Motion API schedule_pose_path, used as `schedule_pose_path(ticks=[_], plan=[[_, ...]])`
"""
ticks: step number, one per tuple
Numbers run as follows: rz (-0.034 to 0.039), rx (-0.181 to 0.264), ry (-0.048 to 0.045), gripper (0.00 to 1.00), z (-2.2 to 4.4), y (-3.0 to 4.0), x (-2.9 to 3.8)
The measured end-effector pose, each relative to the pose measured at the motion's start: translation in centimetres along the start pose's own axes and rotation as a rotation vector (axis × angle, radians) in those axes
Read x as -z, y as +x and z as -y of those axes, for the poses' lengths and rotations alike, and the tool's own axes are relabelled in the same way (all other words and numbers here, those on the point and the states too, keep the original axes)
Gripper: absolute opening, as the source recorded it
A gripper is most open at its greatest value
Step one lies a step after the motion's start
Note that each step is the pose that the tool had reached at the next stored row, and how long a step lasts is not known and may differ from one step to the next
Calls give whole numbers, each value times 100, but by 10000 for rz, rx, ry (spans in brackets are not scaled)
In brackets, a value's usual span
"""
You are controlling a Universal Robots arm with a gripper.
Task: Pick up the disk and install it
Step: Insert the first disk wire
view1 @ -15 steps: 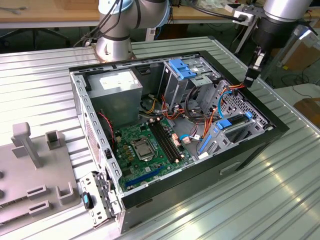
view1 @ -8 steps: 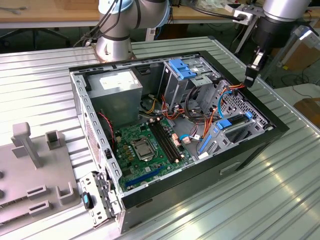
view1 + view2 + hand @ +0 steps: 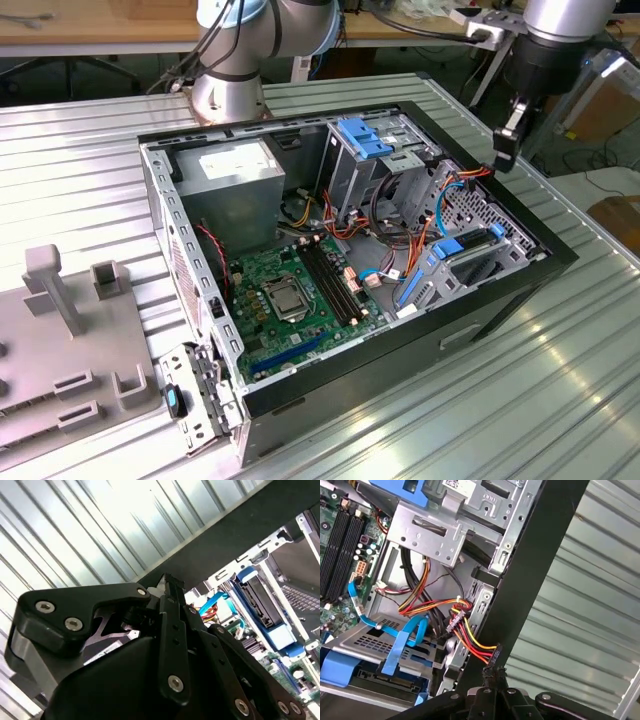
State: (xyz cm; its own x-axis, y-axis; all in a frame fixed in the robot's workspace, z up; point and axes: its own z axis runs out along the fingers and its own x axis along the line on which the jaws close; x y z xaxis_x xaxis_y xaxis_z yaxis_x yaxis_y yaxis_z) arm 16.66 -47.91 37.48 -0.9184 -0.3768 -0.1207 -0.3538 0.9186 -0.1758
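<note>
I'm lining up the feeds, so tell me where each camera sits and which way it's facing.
Exterior view: off the arm, looking down into the open computer case; shows the arm and gripper.
First wrist view: on the wrist, facing past the gripper at cables.
Second wrist view: on the wrist, facing past the gripper toward the disk.
Both wrist views share the case's black rim.

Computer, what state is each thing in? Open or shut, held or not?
computer case: open, side cover off.
disk: lying inside the case, not held.
tool: shut on the wire plug, at the case's rim.
wire plug: held, its wires stretched over the rim.
</note>
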Motion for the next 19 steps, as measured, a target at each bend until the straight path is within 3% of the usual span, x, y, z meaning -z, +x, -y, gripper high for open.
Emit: schedule_pose_path(ticks=[6,9,16,19], plan=[[-257,-1422,175,11,0,0,-1],[-347,-1924,238,11,0,0,0],[-509,-2844,353,11,0,0,-1],[-537,-3161,402,11,-8,0,2]])
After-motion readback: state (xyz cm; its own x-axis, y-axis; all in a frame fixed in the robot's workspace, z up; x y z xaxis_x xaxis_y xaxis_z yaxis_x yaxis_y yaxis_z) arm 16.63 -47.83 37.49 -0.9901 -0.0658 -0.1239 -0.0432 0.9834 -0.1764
